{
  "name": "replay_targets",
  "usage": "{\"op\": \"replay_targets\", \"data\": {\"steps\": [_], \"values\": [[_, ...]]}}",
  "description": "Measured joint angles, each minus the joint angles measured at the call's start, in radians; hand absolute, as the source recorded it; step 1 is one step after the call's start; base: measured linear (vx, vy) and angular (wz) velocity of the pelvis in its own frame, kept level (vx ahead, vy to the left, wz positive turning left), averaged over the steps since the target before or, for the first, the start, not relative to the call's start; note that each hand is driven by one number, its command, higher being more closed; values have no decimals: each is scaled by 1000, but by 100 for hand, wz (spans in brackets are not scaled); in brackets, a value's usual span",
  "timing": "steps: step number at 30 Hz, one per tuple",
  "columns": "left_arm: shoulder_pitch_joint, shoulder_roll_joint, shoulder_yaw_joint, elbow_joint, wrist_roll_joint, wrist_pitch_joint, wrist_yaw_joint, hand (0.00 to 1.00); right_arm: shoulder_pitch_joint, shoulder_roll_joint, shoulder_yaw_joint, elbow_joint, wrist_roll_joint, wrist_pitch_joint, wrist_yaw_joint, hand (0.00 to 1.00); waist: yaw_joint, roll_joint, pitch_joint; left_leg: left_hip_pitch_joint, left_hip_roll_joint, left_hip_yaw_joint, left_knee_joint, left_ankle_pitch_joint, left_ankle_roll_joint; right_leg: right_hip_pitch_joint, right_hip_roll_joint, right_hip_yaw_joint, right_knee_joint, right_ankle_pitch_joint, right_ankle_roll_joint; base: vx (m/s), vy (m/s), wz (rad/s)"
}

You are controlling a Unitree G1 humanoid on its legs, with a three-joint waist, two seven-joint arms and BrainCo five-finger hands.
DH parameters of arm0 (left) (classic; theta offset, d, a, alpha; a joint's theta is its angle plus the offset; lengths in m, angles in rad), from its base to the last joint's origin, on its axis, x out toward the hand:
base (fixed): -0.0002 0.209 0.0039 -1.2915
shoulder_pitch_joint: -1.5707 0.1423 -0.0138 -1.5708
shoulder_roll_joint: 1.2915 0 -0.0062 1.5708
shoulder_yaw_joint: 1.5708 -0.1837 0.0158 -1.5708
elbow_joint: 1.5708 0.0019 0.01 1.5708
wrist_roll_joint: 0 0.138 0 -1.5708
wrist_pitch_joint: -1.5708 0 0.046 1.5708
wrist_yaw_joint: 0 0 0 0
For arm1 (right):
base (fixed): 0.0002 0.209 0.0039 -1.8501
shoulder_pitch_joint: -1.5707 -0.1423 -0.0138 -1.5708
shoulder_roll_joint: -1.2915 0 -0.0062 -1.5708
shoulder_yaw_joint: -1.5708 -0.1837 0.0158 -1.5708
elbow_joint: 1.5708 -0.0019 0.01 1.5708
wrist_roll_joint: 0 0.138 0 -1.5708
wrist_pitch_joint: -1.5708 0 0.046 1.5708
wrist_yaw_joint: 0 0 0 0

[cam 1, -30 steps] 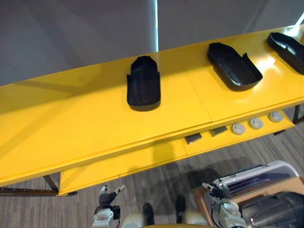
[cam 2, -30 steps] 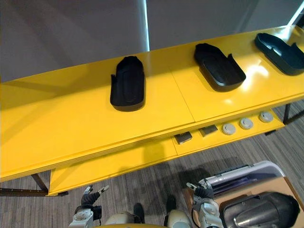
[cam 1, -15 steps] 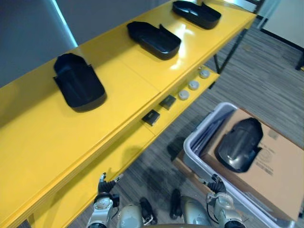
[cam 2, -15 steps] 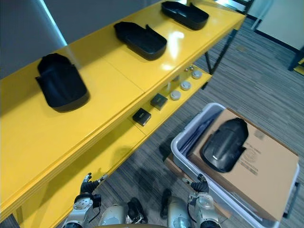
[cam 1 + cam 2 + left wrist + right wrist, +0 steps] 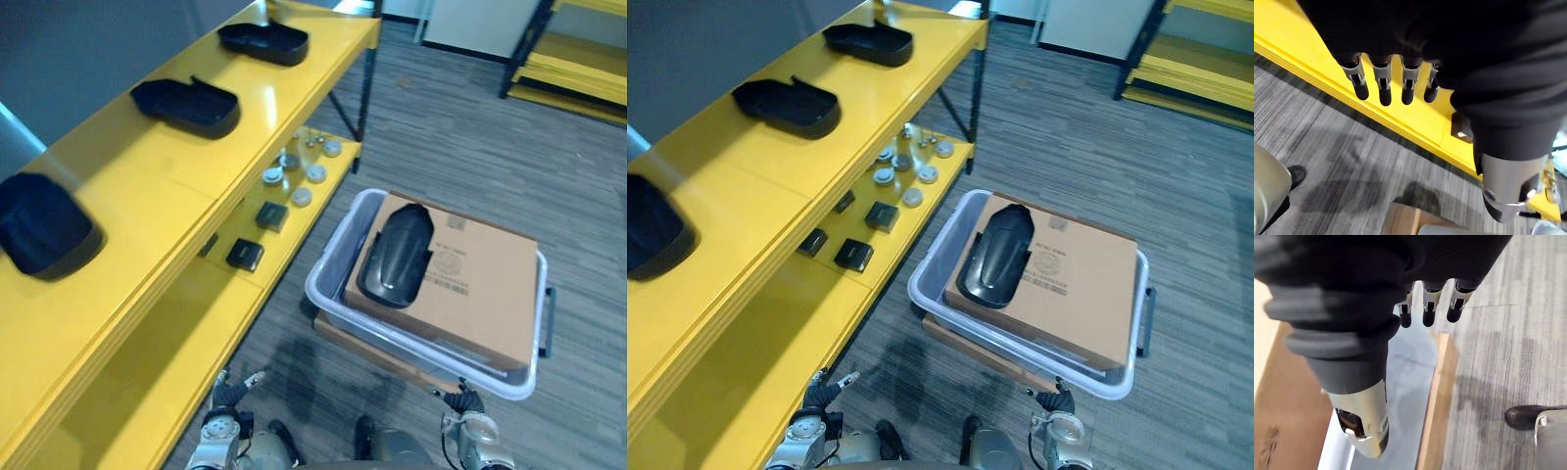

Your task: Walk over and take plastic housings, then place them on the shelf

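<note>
1. Viewpoint has swung round since half a second ago. The whole scene has shifted, so the camera turned; nothing in the scene has itself moved. The bin has come in from the 4 o'clock edge towards the middle of the head view.
2. Task item: one black plastic housing (image 5: 395, 255) lies domed side up on a cardboard box (image 5: 480, 294). That box sits in a grey bin (image 5: 326, 294) on the floor, at about 4 o'clock.
3. Yellow shelf (image 5: 147, 186) runs from 7 o'clock up to 12 o'clock. Its top level carries a near housing (image 5: 44, 223) at 9 o'clock, a middle housing (image 5: 186, 106) at 10 o'clock and a far housing (image 5: 263, 41) at 11 o'clock, all well apart.
4. Left hand (image 5: 229, 394) hangs at 7 o'clock and right hand (image 5: 462, 399) at 5 o'clock. Both wrist views show straight, relaxed fingers with nothing held.
5. Step in hand, as judged: the walk to the pickup point. No reach has begun.
6. Next move, as judged: close on the bin, bend, and bring the hands down either side of the plastic housing. Its smooth dome looks likely to slip from a one-sided grip.
</note>
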Motion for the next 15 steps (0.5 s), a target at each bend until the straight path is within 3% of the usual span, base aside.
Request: {"op": "replay_targets", "data": {"steps": [1,2,7,11,15], "values": [[12,0,1,7,0,1,0,0,1,-6,-10,6,17,-1,-7,0,6,18,-1,15,-40,-77,-94,5,-6,-8,9,36,2,2,10,-41,241,-88],[18,4,1,10,-1,1,-1,0,3,-7,-12,10,23,-1,-7,0,10,25,1,28,-45,-85,-118,-1,34,-18,18,57,7,-6,23,-16,278,-109],[2,12,0,42,-3,7,1,0,39,38,-46,13,79,-1,-10,0,-1,4,-15,77,-94,11,-203,-17,49,-14,-31,106,-70,42,84,87,176,-40],[1,16,4,48,-3,16,3,0,35,44,-113,8,117,-9,-26,0,-7,12,-23,122,-105,47,-238,3,86,21,-42,101,-131,74,103,196,78,-36],[-13,15,11,56,-3,18,4,0,41,45,-195,0,143,-25,-46,0,-11,20,-34,175,-103,47,-240,4,87,78,-42,95,-186,101,111,192,17,-34]]}}
